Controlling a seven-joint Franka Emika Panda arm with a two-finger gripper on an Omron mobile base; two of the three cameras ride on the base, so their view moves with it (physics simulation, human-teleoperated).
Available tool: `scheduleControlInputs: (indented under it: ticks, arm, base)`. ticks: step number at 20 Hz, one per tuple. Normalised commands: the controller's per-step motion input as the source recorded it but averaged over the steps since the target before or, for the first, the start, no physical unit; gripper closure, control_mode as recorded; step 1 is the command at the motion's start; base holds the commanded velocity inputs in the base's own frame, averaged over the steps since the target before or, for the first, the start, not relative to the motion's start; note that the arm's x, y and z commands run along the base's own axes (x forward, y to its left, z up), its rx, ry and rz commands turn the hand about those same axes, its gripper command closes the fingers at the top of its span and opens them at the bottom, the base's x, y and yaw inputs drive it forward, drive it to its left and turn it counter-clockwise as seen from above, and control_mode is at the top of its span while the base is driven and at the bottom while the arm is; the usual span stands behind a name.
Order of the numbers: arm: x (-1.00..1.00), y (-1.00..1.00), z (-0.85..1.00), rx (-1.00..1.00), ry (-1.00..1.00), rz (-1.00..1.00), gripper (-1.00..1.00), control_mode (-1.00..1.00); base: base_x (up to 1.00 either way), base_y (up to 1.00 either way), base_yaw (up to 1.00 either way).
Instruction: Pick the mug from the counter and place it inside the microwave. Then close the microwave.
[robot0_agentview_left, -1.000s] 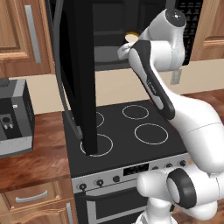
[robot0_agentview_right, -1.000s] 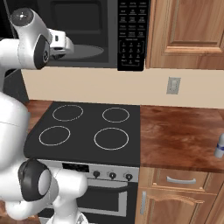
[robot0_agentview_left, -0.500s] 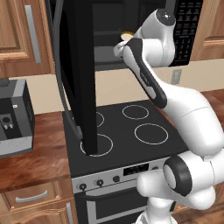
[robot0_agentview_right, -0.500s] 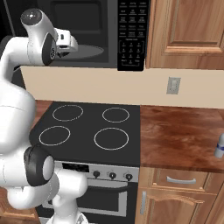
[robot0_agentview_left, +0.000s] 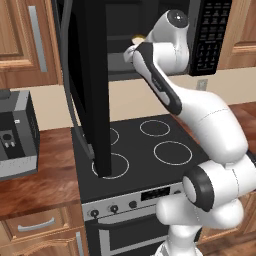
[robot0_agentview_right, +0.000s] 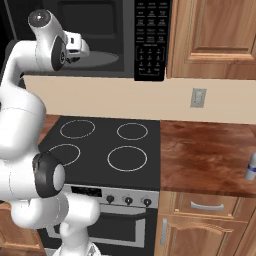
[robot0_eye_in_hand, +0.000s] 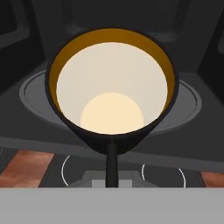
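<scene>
A white robot arm holds the mug at the mouth of the open microwave, the cup's pale interior facing the hand camera and the round turntable lying behind and below it. The hand appears to pinch the mug's handle: it runs as a dark strip up against the black outside at the lower edge, a finger on either side of it. From the left base camera only a sliver of the cream rim shows past the wrist.

The mug looks to be short of the turntable and above the stovetop, so a slip from that thin pinch would likely drop it onto the burners rather than into the oven. The cavity's lower lip is close beneath the cup; advancing too low could knock it loose. The tall open door stands just left of the arm, and a wide swing on withdrawal might strike it.
</scene>
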Motion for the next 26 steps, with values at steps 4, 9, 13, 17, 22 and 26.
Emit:
scheduleControlInputs:
  ticks: [4, 9, 13, 17, 22, 26]
  arm:
    - [0.19, 0.16, 0.00, 0.00, 0.02, -0.02, 1.00, -1.00]
    - [0.09, 0.13, 0.00, 0.00, 0.03, -0.01, 1.00, -1.00]
    - [0.05, 0.05, -0.05, 0.00, 0.00, 0.00, 1.00, -1.00]
    - [0.05, 0.00, -0.15, 0.00, 0.00, 0.00, 1.00, -1.00]
    - [0.09, 0.00, -0.26, 0.00, 0.00, 0.00, 1.00, -1.00]
    - [0.13, 0.00, -0.10, 0.00, 0.00, 0.00, 1.00, -1.00]
  base:
    - [0.00, 0.00, 0.00]
    - [0.00, 0.00, 0.00]
    - [0.00, 0.00, 0.00]
    - [0.00, 0.00, 0.00]
    - [0.00, 0.00, 0.00]
    - [0.00, 0.00, 0.00]
